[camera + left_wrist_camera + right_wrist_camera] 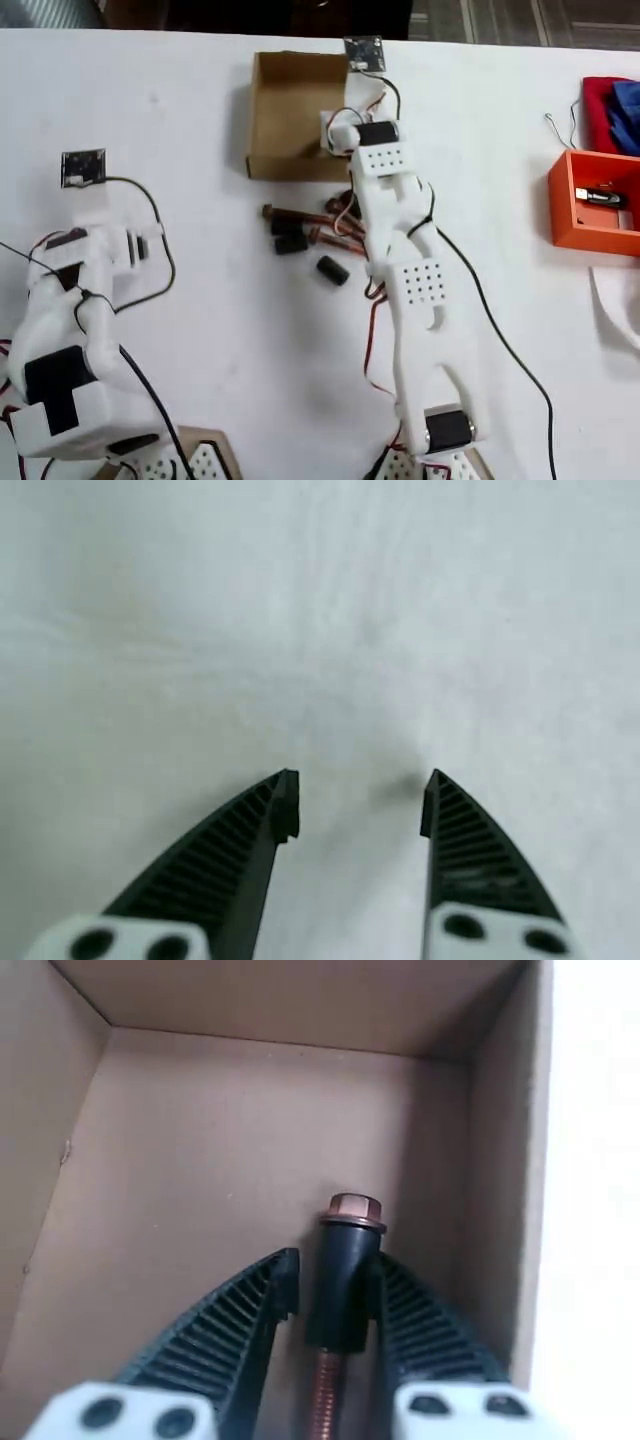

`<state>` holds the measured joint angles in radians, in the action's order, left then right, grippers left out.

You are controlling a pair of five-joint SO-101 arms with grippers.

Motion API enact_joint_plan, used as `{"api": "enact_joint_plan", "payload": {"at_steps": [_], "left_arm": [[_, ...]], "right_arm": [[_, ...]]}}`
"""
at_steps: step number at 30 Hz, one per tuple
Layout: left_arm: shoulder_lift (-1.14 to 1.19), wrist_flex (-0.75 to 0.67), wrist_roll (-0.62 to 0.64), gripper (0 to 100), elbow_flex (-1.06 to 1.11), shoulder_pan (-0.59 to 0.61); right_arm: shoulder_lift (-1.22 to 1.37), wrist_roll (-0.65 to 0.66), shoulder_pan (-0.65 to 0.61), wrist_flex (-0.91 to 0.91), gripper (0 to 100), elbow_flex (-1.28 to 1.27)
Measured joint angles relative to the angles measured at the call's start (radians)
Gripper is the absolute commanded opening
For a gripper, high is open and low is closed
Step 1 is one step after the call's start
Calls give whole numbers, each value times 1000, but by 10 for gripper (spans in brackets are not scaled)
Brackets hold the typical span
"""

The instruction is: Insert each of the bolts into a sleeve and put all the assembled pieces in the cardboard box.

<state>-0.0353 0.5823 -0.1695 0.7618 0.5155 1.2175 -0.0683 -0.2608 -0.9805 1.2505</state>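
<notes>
My right gripper hangs inside the cardboard box, open around a black sleeve with a copper bolt through it. The bolt's hex head sticks out past the fingertips, and its threaded shank shows behind the sleeve. In the high view this arm stretches up the table's middle to the box's right side. Two or three loose copper bolts and three black sleeves lie just in front of the box. My left gripper is open over bare white table at the left.
An orange tray holding a small black item stands at the right edge. Behind it lies red and blue cloth. Cables trail beside both arms. The white table lies between the arms.
</notes>
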Motion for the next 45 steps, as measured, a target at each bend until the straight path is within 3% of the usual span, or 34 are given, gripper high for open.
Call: {"api": "enact_joint_plan", "payload": {"at_steps": [8,16,30,32,38,45], "left_arm": [[0,0,0,218,0,0],[0,0,0,218,0,0],[0,0,0,218,0,0],[0,0,0,218,0,0],[0,0,0,218,0,0],[0,0,0,218,0,0]], "right_arm": [[-3,0,51,-58,53,207],[-3,0,172,-103,42,222],[-201,0,137,-736,42,370],[-236,0,130,-760,42,361],[-443,140,87,-766,42,149],[-927,181,-72,-761,43,-548]]}}
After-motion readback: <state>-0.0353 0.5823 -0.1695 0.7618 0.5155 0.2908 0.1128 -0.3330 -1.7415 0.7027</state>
